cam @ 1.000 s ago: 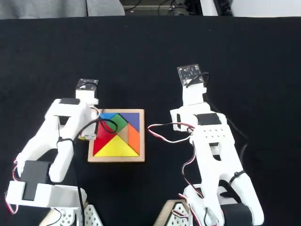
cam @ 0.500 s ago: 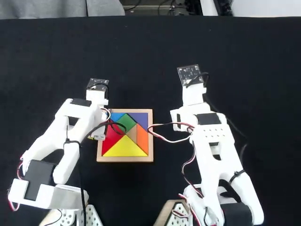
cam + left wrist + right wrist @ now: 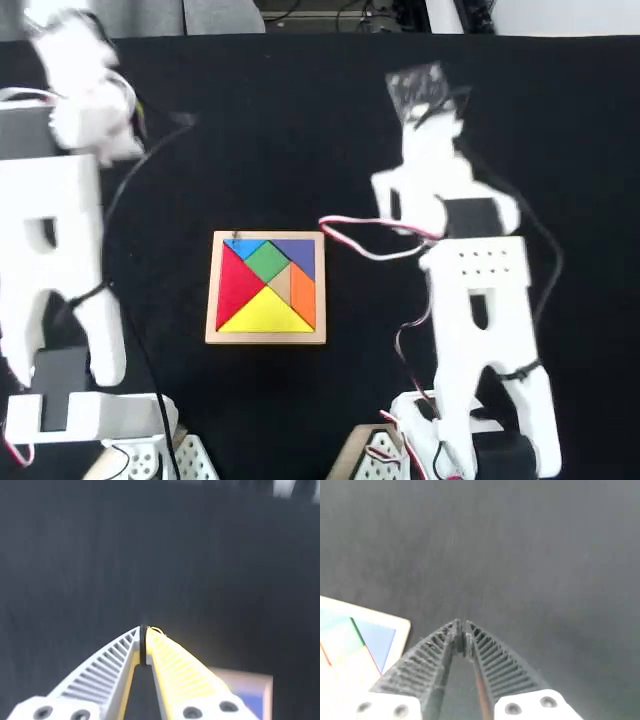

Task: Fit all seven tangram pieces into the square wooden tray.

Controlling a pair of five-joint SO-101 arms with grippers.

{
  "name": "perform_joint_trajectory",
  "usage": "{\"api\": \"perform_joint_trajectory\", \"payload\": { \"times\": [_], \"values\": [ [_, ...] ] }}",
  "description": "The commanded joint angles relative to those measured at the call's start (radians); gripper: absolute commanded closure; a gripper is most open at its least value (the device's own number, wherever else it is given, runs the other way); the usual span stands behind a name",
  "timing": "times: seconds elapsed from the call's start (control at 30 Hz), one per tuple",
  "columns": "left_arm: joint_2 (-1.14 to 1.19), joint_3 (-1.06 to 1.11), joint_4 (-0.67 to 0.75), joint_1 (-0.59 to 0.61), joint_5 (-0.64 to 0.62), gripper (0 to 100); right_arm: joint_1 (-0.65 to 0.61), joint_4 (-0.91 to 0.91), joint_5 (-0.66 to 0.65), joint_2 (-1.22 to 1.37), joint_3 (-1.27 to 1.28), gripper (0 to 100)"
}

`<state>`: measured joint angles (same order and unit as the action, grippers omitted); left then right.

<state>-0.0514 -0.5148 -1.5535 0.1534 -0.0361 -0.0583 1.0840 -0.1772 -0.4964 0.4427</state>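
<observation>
Square pale-wood tray, edges square to the black table, packed flush with flat coloured tangram pieces; left gripper and right gripper both pinched closed, empty.

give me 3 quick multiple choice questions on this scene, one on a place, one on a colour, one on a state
1. The square wooden tray lies:
A) in a gripper
B) flat on the black table
C) on a stack of boxes

2. The small square tangram piece in the tray is:
A) yellow
B) red
C) green

3. The fingers of the left gripper are:
A) shut on nothing
B) wide open
C) shut on a piece

Answers:
1 B, the high view shows it resting flat on the table.
2 C, the square piece is plainly green.
3 A, the left wrist view shows the tips meeting with nothing between them.
</observation>
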Motion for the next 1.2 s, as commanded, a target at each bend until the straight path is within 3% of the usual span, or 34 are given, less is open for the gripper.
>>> {"api": "perform_joint_trajectory", "payload": {
  "times": [0.0,0.17,0.27,0.47,0.57,0.93,1.17],
  "values": [
    [-0.031,-0.487,-0.014,0.010,-0.005,97,0.008,0.172,-0.009,-0.010,-0.406,98.7],
    [-0.037,-0.654,-0.051,0.015,-0.005,97,0.002,0.316,-0.005,-0.010,-0.711,98.7],
    [-0.086,-0.769,-0.199,0.005,-0.005,97,0.002,0.405,-0.003,-0.010,-0.865,98.7],
    [-0.264,-0.777,-0.209,0.015,-0.006,97,0.002,0.600,-0.003,-0.016,-1.106,98.7],
    [-0.400,-0.668,-0.209,0.005,-0.006,97,0.002,0.674,-0.002,-0.058,-1.187,98.7],
    [-1.040,-0.108,-0.204,0.005,-0.005,97,0.002,0.675,-0.002,-0.476,-1.201,98.7],
    [-1.378,0.145,-0.149,0.012,-0.005,97,0.003,0.675,-0.002,-0.743,-1.027,98.7]
  ]
}}
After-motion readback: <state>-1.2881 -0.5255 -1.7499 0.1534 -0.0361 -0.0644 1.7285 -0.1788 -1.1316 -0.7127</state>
